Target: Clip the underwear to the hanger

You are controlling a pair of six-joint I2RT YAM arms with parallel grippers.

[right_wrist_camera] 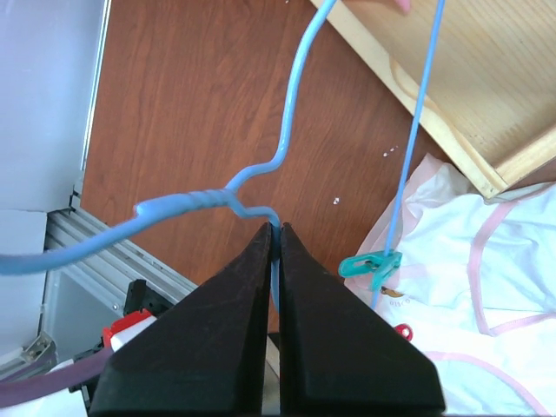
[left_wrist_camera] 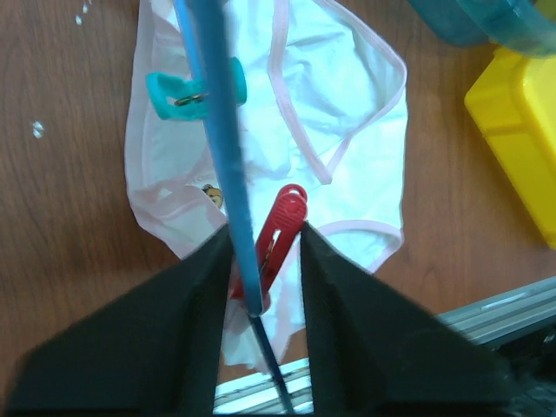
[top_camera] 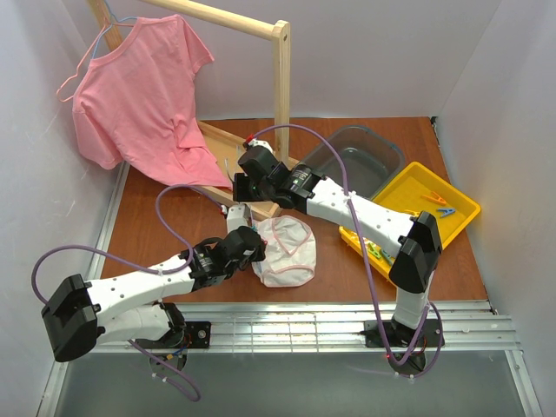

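Over underwear [left_wrist_camera: 356,113]: left jaws straddle red peg [left_wrist_camera: 287,217], grip unclear; right jaws pinch hanger [right_wrist_camera: 187,202].

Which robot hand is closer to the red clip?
The left hand. The red clip sits right between its fingers, over the underwear. The right hand is farther off, pinching the blue hanger near its twisted neck.

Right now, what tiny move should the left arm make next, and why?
Probably ease the red clothespin sideways onto the hanger and underwear. The left gripper pinches it beside the wire, a teal clothespin already bites farther along, and the right gripper steadies the hanger.
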